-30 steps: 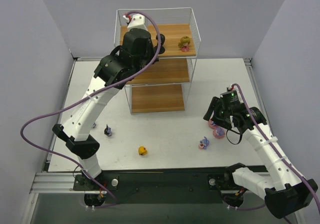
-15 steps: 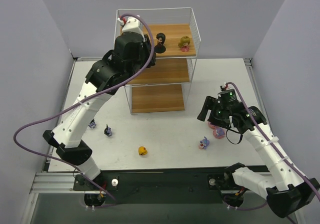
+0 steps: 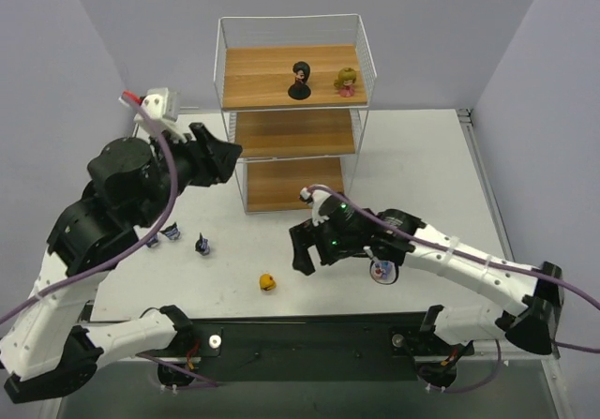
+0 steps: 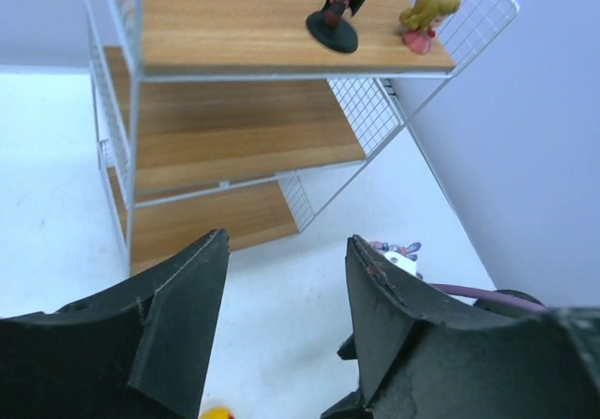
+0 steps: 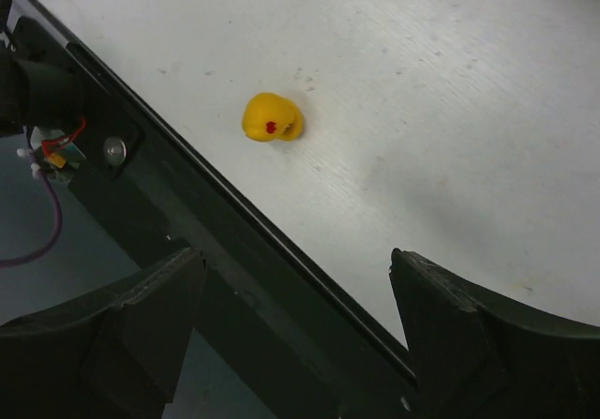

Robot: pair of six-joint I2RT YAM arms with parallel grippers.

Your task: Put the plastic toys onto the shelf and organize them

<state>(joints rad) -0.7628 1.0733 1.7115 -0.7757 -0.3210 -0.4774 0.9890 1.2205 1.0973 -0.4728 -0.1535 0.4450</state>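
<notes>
where the yellow toy lies: on the white table close to its near edge, ahead of the right gripper, beyond the fingertips and toward the left finger's side, touching neither finger
right gripper state: fingers spread wide with nothing between them, held low over the table's near edge
left gripper: fingers parted and empty, raised to the left of the shelf and pointed toward it
top board of the shelf: black doll and blonde-pink doll stand upright side by side toward the right end, not touching
table, left part: two dark blue figures near each other, well apart from both grippers
beside the right arm: a purple-pink figure, partly hidden by the arm
</notes>
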